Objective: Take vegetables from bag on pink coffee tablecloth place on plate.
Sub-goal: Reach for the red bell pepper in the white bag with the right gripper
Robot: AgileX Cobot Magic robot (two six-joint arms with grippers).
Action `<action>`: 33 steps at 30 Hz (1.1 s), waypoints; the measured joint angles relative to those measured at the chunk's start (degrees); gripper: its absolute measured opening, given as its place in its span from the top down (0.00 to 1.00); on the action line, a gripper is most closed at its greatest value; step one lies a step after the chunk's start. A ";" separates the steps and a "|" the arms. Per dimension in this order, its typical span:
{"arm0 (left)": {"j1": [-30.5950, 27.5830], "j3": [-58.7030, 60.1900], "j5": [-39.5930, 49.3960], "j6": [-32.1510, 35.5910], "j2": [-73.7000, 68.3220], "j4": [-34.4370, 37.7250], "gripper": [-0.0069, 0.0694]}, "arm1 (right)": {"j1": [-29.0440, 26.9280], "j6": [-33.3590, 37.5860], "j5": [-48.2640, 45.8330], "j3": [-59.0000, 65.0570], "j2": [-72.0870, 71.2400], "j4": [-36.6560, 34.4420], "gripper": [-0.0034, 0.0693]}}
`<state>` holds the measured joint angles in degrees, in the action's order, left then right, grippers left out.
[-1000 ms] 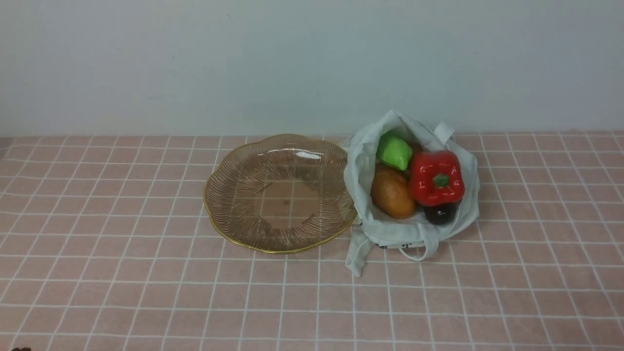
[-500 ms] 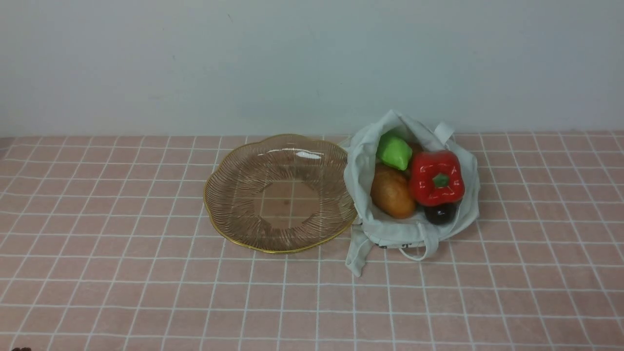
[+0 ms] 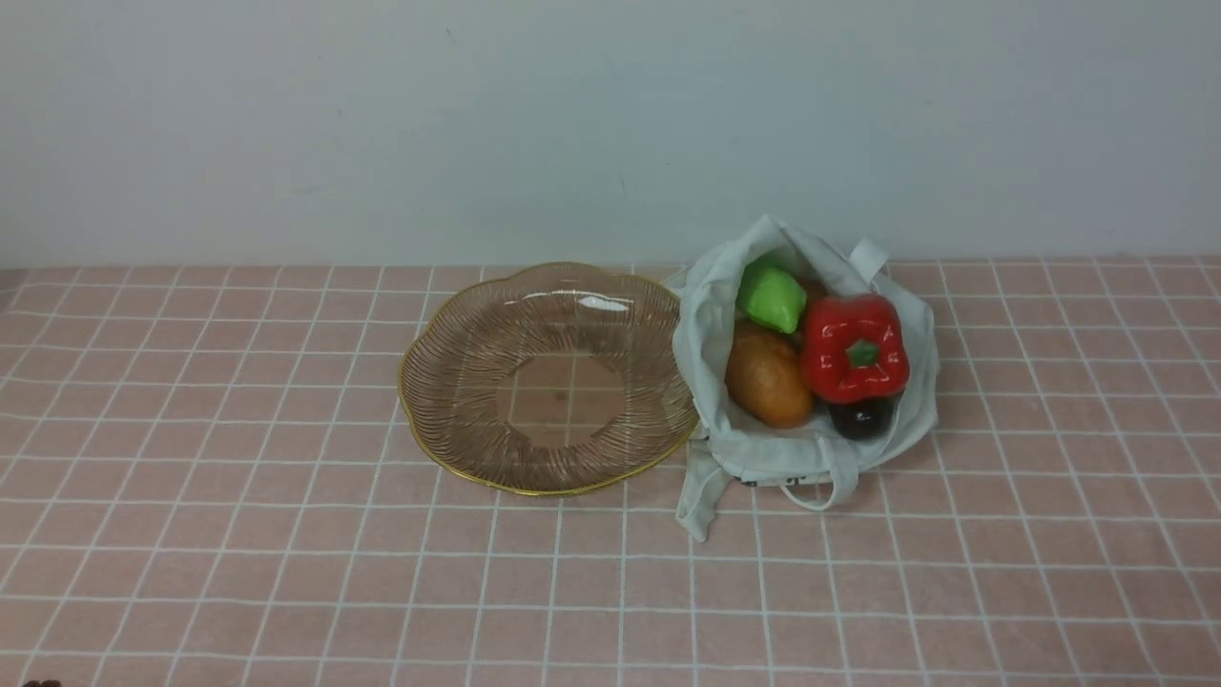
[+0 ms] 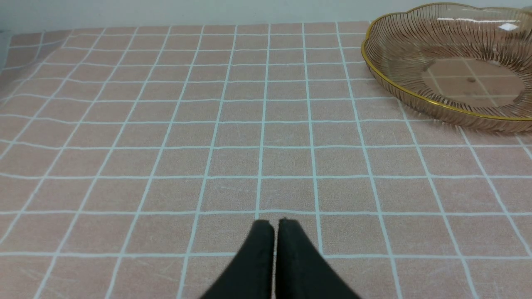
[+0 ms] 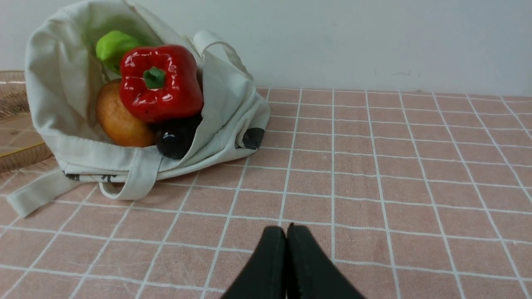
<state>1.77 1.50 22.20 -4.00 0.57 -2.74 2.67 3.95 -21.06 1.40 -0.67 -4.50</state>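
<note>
The pale cloth bag [image 3: 763, 448] lies open on the pink coffee tablecloth [image 3: 286, 572], right of the amber glass plate [image 3: 448, 382]. Inside it are the red bell pepper [image 3: 852, 348], brown potato [image 3: 766, 378], a green pepper and the dark eggplant [image 3: 861, 418]. The plate holds nothing. Neither gripper shows in the front view. My left gripper [image 4: 275, 222] is shut and empty over bare cloth, the plate [image 4: 415, 41] ahead of it. My right gripper [image 5: 286, 227] is shut and empty, short of the bag [image 5: 224, 104] with the pepper [image 5: 160, 83] in it.
A plain pale wall stands close behind the plate and bag. One bag handle [image 3: 701, 491] trails onto the cloth toward the front, beside the plate's rim. The tablecloth reaches the side and bottom edges of the front view.
</note>
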 joint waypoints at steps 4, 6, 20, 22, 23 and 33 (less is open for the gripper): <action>0.00 0.00 0.00 0.00 0.00 0.00 0.92 | 0.00 -4.36 0.64 0.06 0.00 -7.21 0.97; 0.00 0.00 0.00 0.00 0.00 0.00 0.92 | 0.00 -9.78 1.95 0.21 0.00 -19.05 0.97; 0.00 0.00 0.00 0.00 0.00 0.00 0.92 | 0.00 -9.29 9.82 -0.61 0.00 -46.94 0.97; 0.00 0.00 0.00 0.00 0.00 0.00 0.92 | 0.00 -3.95 10.98 -3.18 0.00 -45.23 0.97; 0.00 0.00 0.00 0.00 0.00 0.00 0.92 | 0.00 -0.51 11.73 -5.19 0.00 -44.08 0.97; 0.00 0.00 0.00 0.00 0.00 0.00 0.92 | 0.00 20.51 -5.61 -30.02 25.27 -35.28 0.97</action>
<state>1.77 1.50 22.20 -4.00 0.57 -2.74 2.67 24.46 -26.66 -28.62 24.59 -39.78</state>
